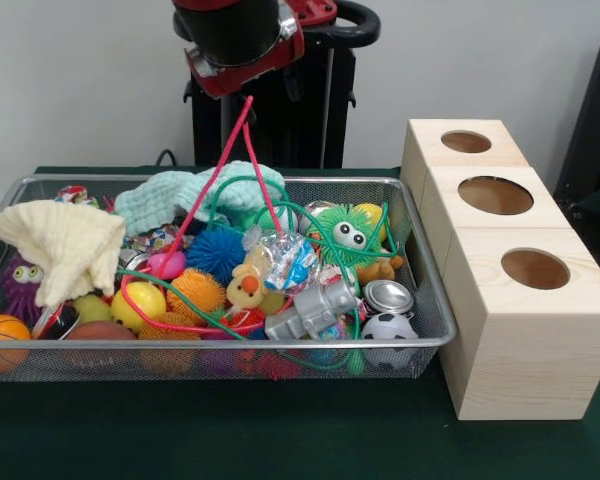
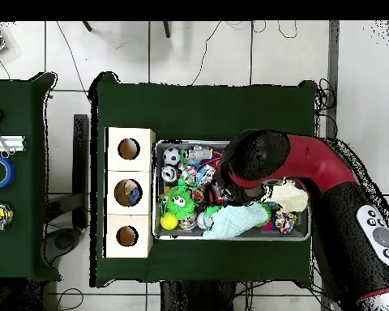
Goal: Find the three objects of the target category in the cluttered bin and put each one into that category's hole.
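Wire mesh formed the bin point(image 1: 420, 300), which sat on the green table point(image 1: 280, 440) and was filled with mixed toys. At its left end, a cream cloth point(image 1: 65, 245) draped over the contents and partly hid a purple spiky toy point(image 1: 20, 280); an orange mini basketball point(image 1: 2, 335) lay in the left front corner. Further right sat a yellow ball point(image 1: 140, 300), an orange spiky ball point(image 1: 195, 290) and a blue spiky ball point(image 1: 218, 250), with a mint cloth point(image 1: 195, 195) behind them. Pink cord point(image 1: 242, 150) rose from the pile toward the arm point(image 1: 240, 40), which was cut off at the top edge; the gripper itself was above the bin, but the state of its jaws could not be determined. Toward the right lay a small yellow duck point(image 1: 245, 288), a crinkled foil packet point(image 1: 288, 258) whose print was unreadable, a silver metallic part point(image 1: 315, 312), a green spiky toy with eyes point(image 1: 348, 235), a tin can point(image 1: 387, 296) and a small soccer ball point(image 1: 388, 328). Beside the bin stood three wooden boxes point(image 1: 525, 340), each with a round hole and no visible label. In the overhead view the middle hole point(image 2: 128, 193) possibly held a blue item. The target category could not be identified.
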